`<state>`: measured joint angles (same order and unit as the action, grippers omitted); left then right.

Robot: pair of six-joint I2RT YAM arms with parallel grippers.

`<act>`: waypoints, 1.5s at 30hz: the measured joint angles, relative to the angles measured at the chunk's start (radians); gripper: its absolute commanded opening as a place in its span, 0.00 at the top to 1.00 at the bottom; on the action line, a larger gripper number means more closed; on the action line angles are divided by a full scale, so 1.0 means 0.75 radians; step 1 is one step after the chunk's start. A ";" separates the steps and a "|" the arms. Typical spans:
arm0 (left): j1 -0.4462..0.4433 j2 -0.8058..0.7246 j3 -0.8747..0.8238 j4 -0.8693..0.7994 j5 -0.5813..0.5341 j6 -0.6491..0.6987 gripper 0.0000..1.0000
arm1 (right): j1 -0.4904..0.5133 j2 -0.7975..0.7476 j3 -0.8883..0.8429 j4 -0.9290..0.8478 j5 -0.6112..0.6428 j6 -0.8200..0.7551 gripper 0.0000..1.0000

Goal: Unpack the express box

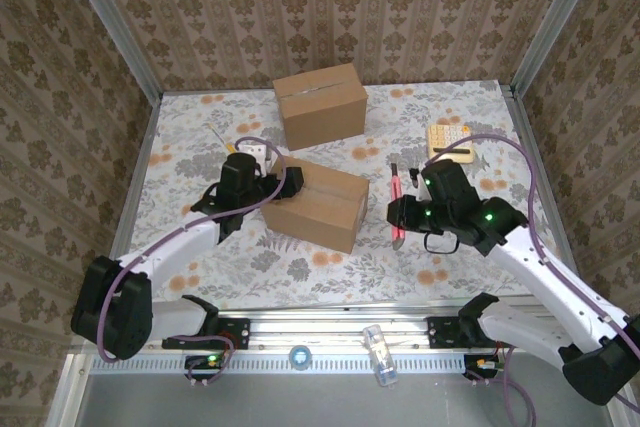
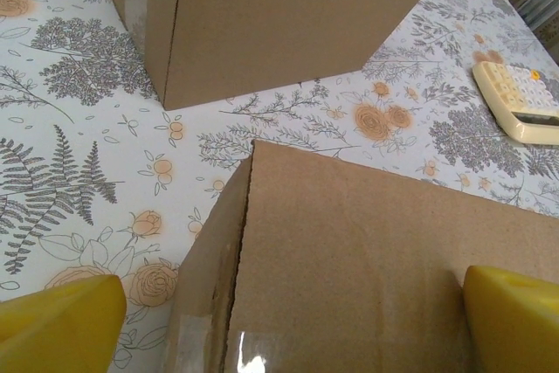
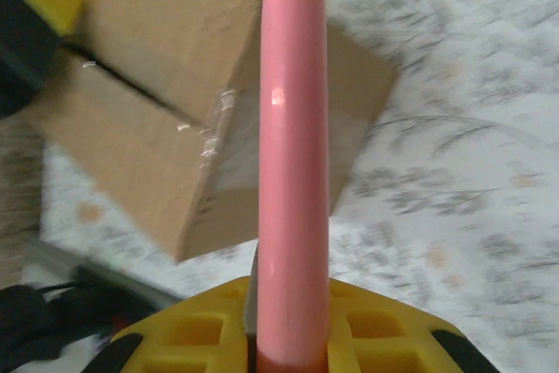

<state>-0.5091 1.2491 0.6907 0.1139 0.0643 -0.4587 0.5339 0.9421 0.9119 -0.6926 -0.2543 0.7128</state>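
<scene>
The near cardboard express box lies mid-table, with clear tape on its top seam. My left gripper hovers over its left end, open wide. One yellow fingertip is off the box's left side and the other is over its top. My right gripper is right of the box, shut on a pink cutter. The cutter points front to back, alongside the box's right side. The cutter's tip is out of frame in the right wrist view.
A second, taller cardboard box stands behind the near one. A cream calculator lies at the back right. A small white object sits behind the left gripper. A clear vial rests on the front rail.
</scene>
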 measured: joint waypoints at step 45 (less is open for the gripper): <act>-0.010 0.053 0.052 -0.040 0.004 -0.038 0.12 | 0.039 0.012 -0.223 0.252 -0.435 0.228 1.00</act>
<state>-0.5167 1.2888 0.7296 0.0837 0.0673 -0.4873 0.5629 0.9508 0.7444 -0.5037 -0.5804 0.8837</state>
